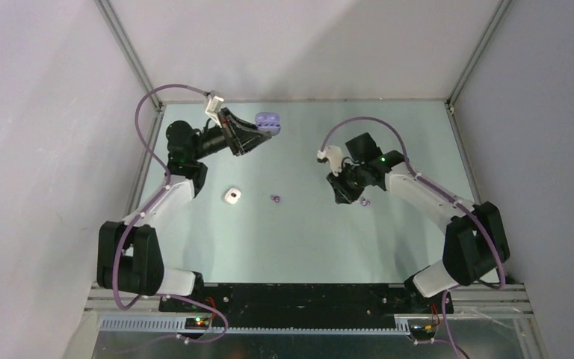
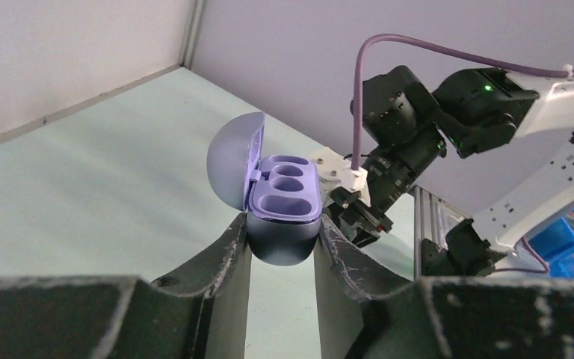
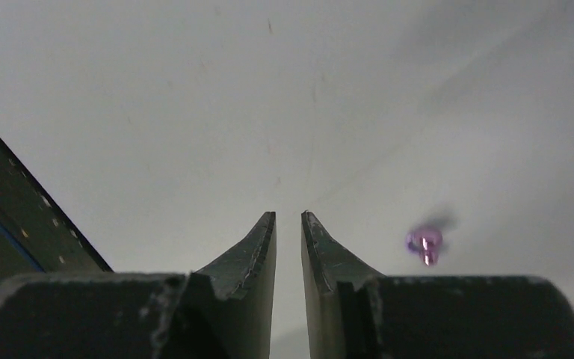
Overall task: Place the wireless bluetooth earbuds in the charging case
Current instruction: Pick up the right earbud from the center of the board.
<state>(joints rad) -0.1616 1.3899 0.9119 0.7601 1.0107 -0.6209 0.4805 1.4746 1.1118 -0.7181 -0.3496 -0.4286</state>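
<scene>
Earbuds [image 1: 274, 198], two purple, lie apart (one case [image 2: 284, 202] gripped).

You'll see the charging case [image 2: 284, 202] is smooth plastic: a matt lilac tray inside, a darker, faintly glossy shell below. The left hand [image 2: 282, 224] has black fingers [image 2: 220, 258] with rough, scuffed, pale-flecked faces; those of the right hand [image 3: 288, 221] look the same. The desk [image 1: 306, 239] is smooth and matt. The purple earbud [image 3: 424, 243] looks glossy.
</scene>
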